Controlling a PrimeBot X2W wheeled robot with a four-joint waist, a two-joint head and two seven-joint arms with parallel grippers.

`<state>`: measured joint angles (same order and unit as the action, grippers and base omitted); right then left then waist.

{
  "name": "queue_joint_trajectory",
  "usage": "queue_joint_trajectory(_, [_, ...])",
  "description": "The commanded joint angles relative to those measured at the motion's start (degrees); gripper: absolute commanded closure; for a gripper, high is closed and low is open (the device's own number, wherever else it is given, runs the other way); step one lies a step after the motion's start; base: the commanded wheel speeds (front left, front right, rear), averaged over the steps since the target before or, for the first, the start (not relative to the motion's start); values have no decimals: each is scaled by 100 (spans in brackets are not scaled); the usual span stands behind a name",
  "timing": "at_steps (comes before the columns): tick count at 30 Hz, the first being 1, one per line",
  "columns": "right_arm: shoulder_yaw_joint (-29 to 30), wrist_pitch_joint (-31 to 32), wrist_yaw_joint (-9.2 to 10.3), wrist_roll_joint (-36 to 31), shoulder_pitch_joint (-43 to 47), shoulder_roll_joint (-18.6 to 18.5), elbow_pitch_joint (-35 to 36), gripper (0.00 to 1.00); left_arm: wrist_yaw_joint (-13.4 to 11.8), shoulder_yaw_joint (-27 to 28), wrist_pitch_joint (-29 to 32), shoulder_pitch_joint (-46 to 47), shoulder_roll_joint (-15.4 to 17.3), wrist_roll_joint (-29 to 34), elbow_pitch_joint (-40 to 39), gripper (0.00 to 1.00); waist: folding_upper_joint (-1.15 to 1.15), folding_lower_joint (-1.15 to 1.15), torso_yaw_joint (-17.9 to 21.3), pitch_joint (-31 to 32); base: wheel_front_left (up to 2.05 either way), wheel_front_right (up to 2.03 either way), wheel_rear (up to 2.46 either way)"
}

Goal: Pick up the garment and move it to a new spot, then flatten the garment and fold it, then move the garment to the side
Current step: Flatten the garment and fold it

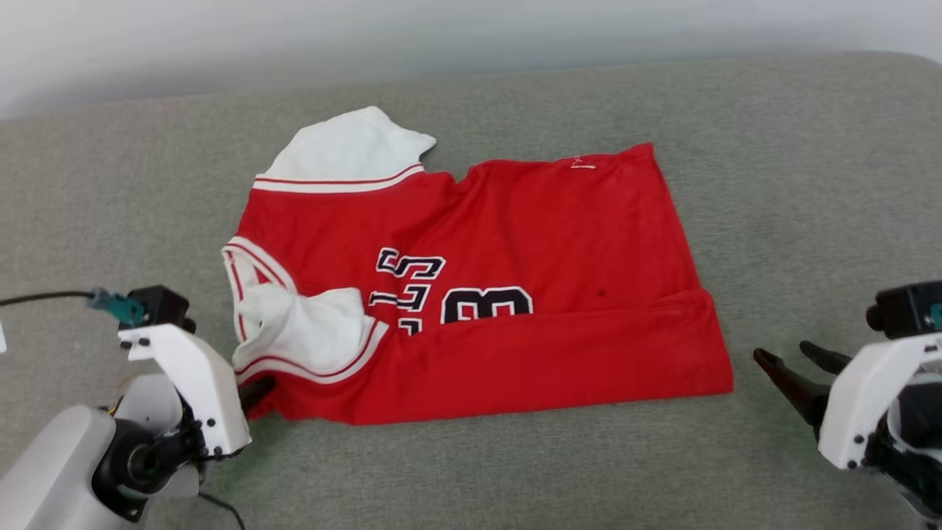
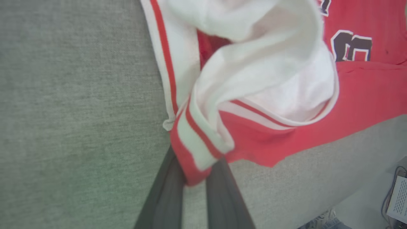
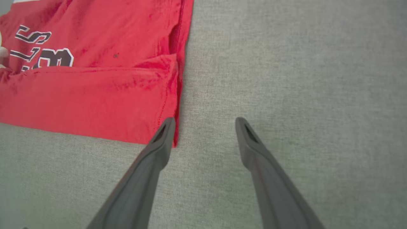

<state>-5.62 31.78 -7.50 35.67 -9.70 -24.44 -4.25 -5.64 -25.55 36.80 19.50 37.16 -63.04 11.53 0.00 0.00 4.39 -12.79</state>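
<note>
Garment (image 1: 515, 243): a red jersey T-shirt lying on the grey surface (image 1: 773, 147), its near edge folded up over the printed number. In the head view it lies between the two pairs of fingers. The left fingers (image 1: 257, 386) reach under its near corner, and the right fingers (image 1: 784, 379), spread apart, sit just clear of the opposite hem.

Left wrist view: left fingers (image 2: 222, 190) clamped on a red corner of the garment (image 2: 365, 95), with the striped white sleeve (image 2: 270, 63) bunched beyond their tips.

Right wrist view: right fingers (image 3: 159, 149) apart and holding nothing. The garment's (image 3: 95, 95) hem corner lies just beside one fingertip.
</note>
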Motion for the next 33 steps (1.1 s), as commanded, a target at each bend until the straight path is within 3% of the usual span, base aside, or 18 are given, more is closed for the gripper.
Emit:
queue_joint_trajectory(1, [-110,233,2,117,-218,-19,-112,0,-45,0,22,112,38,36,-161,100,0,0,-147,-131,0,0,0])
queue_joint_trajectory(5, [-372,650,2,279,-634,18,-470,0,-159,-33,76,207,69,127,-621,100,0,0,-344,-360,0,0,0])
queue_joint_trajectory(14, [-1121,885,1,731,-1181,300,-1610,0,-313,-121,137,250,38,236,-1019,100,0,0,-512,-568,0,0,0])
queue_joint_trajectory(15, [-1232,942,1,799,-1185,309,-1698,37,-328,-126,142,232,41,238,-1029,100,0,0,-513,-564,0,0,0])
queue_joint_trajectory(16, [-1307,945,1,889,-1190,332,-1764,93,-336,-116,132,209,36,225,-1040,100,0,0,-510,-554,0,0,0])
queue_joint_trajectory(17, [-1364,939,-2,949,-1206,332,-1808,100,-345,-111,128,178,38,212,-1045,100,0,0,-501,-537,0,0,0])
queue_joint_trajectory(25, [-1618,540,-4,1080,-1413,-52,-1619,100,-308,-55,24,-113,102,116,-1111,100,0,0,-381,-66,0,0,0])
queue_joint_trajectory(33, [-1888,433,2,1171,-1033,-263,-1396,100,-348,56,-248,-857,174,-61,-1255,100,0,0,-315,864,0,0,0])
